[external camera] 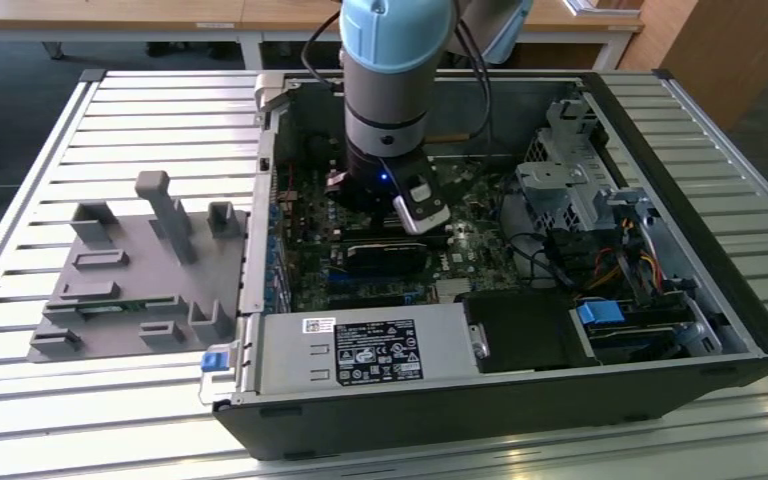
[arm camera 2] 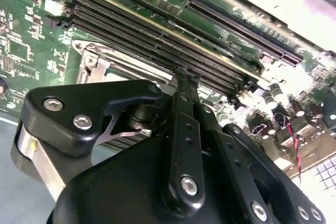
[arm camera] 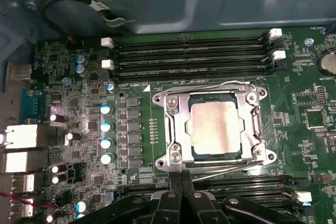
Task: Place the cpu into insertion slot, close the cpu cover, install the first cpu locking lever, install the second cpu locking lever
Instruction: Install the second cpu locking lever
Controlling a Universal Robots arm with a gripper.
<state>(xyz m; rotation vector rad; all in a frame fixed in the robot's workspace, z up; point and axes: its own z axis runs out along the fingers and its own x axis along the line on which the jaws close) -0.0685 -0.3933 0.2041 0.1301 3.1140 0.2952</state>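
Observation:
The cpu [arm camera: 212, 129] shows its pale silvery face in the insertion slot [arm camera: 210, 157] on the green motherboard. The cpu cover [arm camera: 176, 129], a metal frame, lies flat around it. Thin wire levers lie along two sides of the socket: one [arm camera: 210, 84] by the memory slots, the other [arm camera: 226, 167] on the side nearest my fingers. My gripper [arm camera: 181, 176] is shut, its tips together right at that nearer lever, with nothing seen between them. In the second wrist view the gripper [arm camera 2: 186, 74] points down at the board beside the socket's corner [arm camera 2: 92, 59]. The arm [external camera: 387, 120] reaches down into the open computer case.
Long black memory slots [arm camera: 189, 56] run on both sides of the socket. Capacitors [arm camera: 105, 135] and rear ports [arm camera: 21, 137] stand nearby. The case walls [external camera: 264, 200], a power supply [external camera: 357, 350], drive cages and cables [external camera: 584, 200] surround the board. A grey fixture [external camera: 131, 270] sits on the slatted table.

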